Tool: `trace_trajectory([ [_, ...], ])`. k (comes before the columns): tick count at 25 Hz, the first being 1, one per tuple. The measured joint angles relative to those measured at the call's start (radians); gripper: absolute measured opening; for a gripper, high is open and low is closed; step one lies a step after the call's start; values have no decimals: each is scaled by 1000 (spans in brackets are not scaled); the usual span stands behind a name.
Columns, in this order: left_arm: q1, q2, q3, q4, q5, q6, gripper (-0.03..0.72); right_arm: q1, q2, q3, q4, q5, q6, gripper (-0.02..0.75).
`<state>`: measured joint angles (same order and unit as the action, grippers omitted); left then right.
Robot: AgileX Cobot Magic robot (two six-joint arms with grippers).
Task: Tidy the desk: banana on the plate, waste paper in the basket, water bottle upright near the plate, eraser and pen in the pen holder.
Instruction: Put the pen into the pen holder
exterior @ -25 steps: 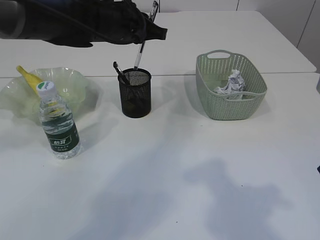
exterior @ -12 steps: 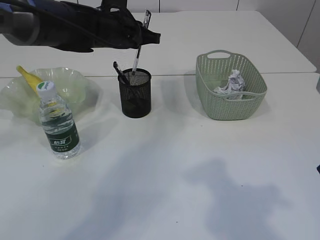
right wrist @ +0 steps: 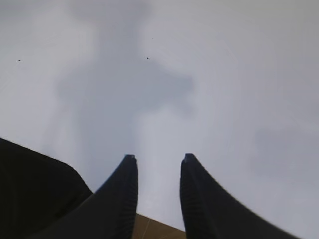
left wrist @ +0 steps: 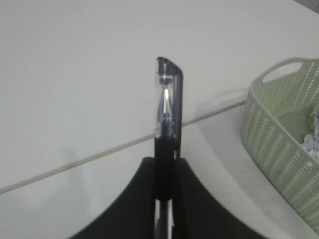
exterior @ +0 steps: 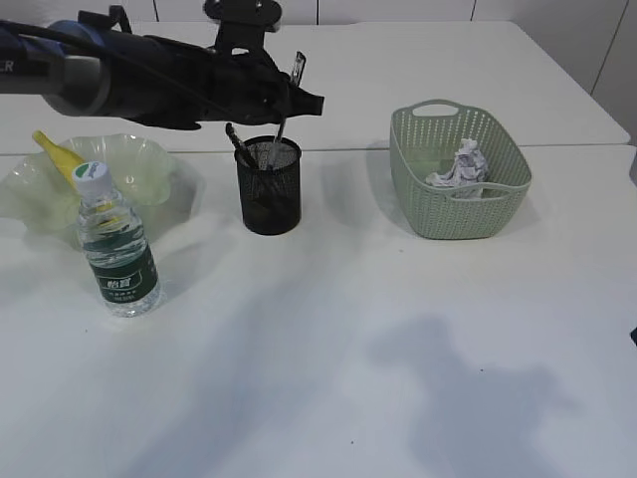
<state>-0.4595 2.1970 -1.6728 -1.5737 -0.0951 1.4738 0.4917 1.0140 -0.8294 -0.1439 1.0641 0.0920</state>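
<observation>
My left gripper (exterior: 296, 100) is shut on a clear-capped pen (exterior: 284, 112) and holds it upright with its lower end inside the black mesh pen holder (exterior: 268, 187). The left wrist view shows the pen (left wrist: 168, 124) pinched between the fingers of my left gripper (left wrist: 167, 169). Another dark pen (exterior: 239, 143) leans in the holder. A yellow banana (exterior: 58, 155) lies on the translucent green plate (exterior: 149, 159). The water bottle (exterior: 114, 242) stands upright in front of the plate. Crumpled paper (exterior: 460, 165) lies in the green basket (exterior: 460, 214). My right gripper (right wrist: 157, 162) is open over bare table. The eraser is not visible.
The basket's rim (left wrist: 281, 114) shows at the right of the left wrist view. A seam (exterior: 348, 151) between two white tables runs behind the holder and basket. Arm shadows fall on the near table.
My left gripper has lowered with the pen, so the pen has sunk deeper into the holder. The arm has shifted slightly right. Nothing else moved.
</observation>
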Motion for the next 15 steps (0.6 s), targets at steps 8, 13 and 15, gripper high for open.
trace_trajectory([
  [8,0,40,-2,0,0,-1,35,0,0,0,0,-2,0,221],
  [13,0,46,-2,0,0,-1,35,0,0,0,0,-2,0,221],
  [15,0,48,-2,0,0,-1,35,0,0,0,0,-2,0,221],
])
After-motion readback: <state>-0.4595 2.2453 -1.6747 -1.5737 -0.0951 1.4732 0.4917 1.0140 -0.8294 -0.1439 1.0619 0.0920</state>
